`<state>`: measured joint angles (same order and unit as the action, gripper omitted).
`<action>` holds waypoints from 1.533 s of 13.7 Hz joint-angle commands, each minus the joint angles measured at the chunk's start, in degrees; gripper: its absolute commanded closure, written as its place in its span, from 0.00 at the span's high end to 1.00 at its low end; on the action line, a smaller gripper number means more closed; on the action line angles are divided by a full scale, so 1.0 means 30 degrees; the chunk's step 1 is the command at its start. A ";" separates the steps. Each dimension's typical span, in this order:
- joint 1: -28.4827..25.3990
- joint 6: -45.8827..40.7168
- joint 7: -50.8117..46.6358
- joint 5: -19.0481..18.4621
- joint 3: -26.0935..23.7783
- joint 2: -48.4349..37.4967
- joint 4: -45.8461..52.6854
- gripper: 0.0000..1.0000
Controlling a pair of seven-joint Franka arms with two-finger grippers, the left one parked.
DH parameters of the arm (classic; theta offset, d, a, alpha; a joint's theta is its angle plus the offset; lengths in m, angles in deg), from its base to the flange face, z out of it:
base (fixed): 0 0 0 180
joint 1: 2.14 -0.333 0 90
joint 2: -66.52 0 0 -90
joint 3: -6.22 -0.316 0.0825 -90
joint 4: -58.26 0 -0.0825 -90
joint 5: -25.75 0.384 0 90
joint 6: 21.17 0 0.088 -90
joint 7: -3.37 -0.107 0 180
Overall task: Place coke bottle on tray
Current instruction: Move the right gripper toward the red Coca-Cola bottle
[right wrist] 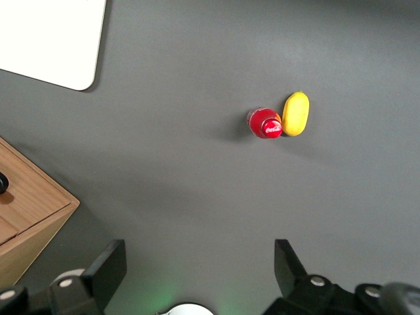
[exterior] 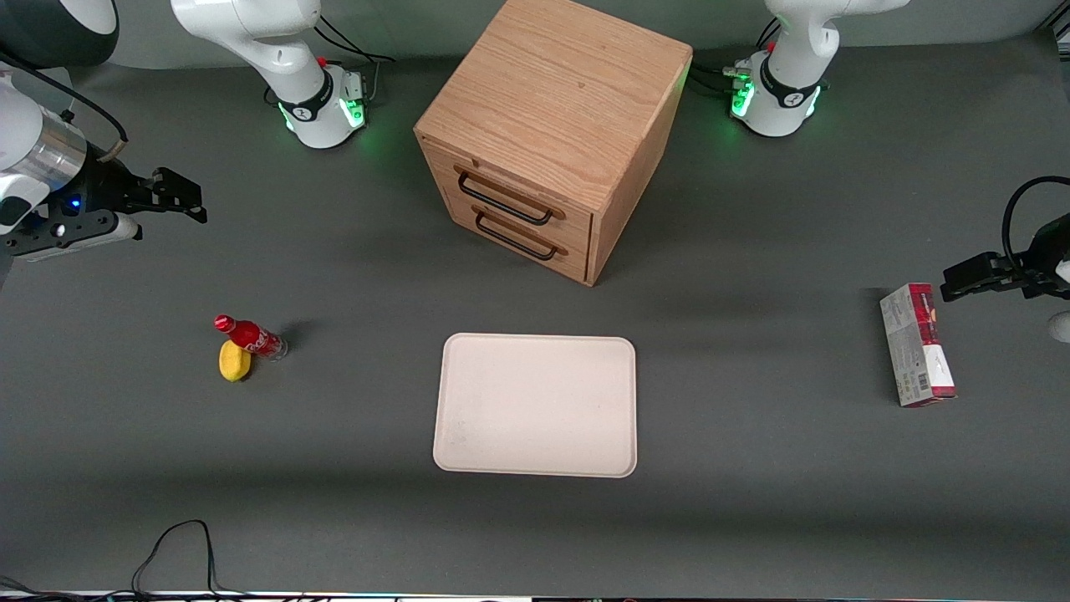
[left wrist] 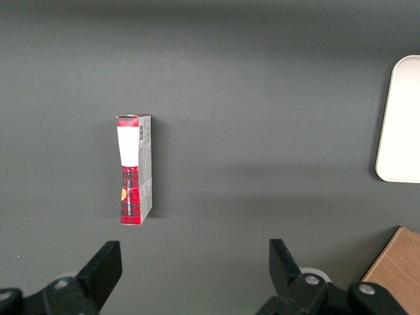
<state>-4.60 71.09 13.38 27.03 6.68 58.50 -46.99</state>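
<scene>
- The tiny red coke bottle with a red cap and clear base (exterior: 249,336) stands on the dark grey table (exterior: 752,518) in the left-centre of the front view, toward the working arm's end, touching or nearly touching a small yellow lemon-like lump (exterior: 234,361) that sits just nearer the front camera.
- The right arm's black two-finger gripper (exterior: 171,194) hangs at the upper left edge of the front view, well apart from the bottle and higher than it; its fingers (right wrist: 108,270) are spread wide and hold nothing.
- The large flat cream-white rectangular tray with rounded corners (exterior: 535,405) lies bare in the middle of the front view, in front of the wooden two-drawer cabinet (exterior: 552,134).
- A red-and-grey carton (exterior: 917,344) lies toward the parked arm's end, out of the way.
- By my judgement the task has not begun: the bottle is untouched and the reach is yet to come.
- Risk: the lump crowds one side of the bottle, so a finger coming down on that side may strike it and push the bottle over.
- Risk: the bottle is small, narrow at the cap and likely light; a grip that closes off-centre could tip it or let it slip on the way to the tray.
- Risk: set down tilted on the tray's low rim, it could topple and roll.
</scene>
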 commanded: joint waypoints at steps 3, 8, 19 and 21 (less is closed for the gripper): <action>0.0236 -0.0430 -0.0349 0.0363 -0.0065 0.0185 0.0748 1.00; 0.0148 -0.0987 -0.0173 0.0392 -0.0182 0.0389 0.1276 1.00; 0.0877 -0.1162 0.0233 0.0045 0.0807 0.1178 0.3232 1.00; 0.0997 -0.2502 0.2628 -0.0370 0.1805 0.3277 0.6239 1.00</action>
<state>-2.62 68.16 15.74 26.65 9.58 61.55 -38.50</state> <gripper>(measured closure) 0.000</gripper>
